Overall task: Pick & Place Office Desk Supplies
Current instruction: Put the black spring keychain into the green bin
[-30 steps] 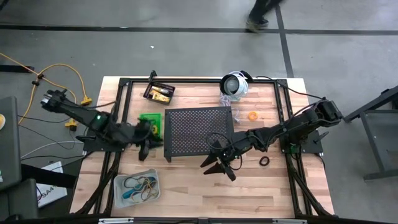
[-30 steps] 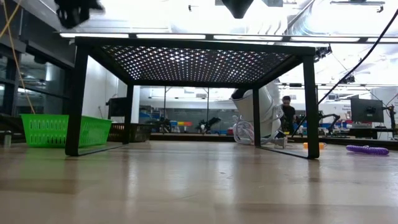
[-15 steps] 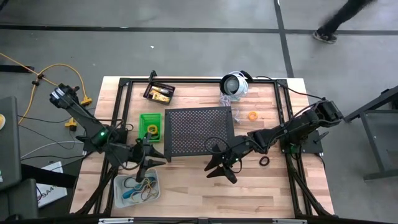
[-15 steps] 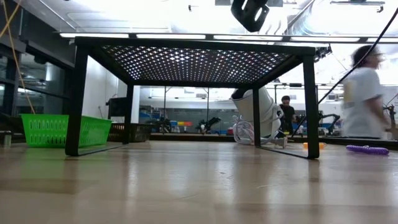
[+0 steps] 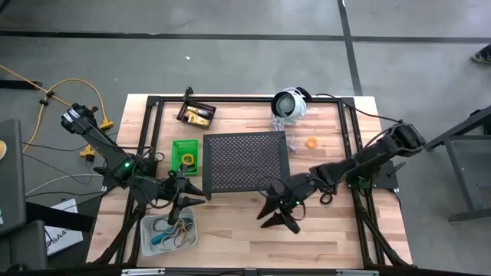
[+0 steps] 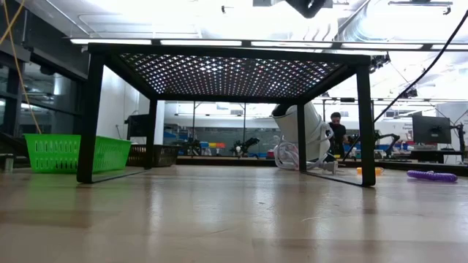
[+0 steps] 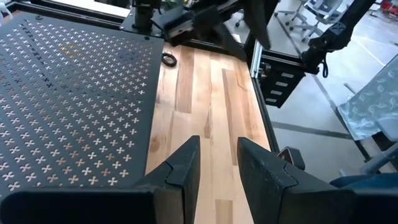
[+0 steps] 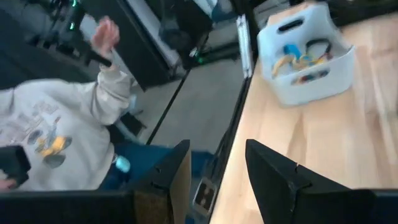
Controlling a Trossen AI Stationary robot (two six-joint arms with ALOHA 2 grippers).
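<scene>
Now I see both arms pulled nearer: left gripper (image 5: 186,201) and right gripper (image 5: 278,217) part-open, empty, black loop (image 5: 326,198) unpicked.

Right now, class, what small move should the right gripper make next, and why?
Probably swing the right gripper over toward the black ring. Its fingers are open and empty over bare wood in front of the stand, and the ring lies loose near that arm, outside any bin. The left gripper waits, open, by the clear bin.
</scene>
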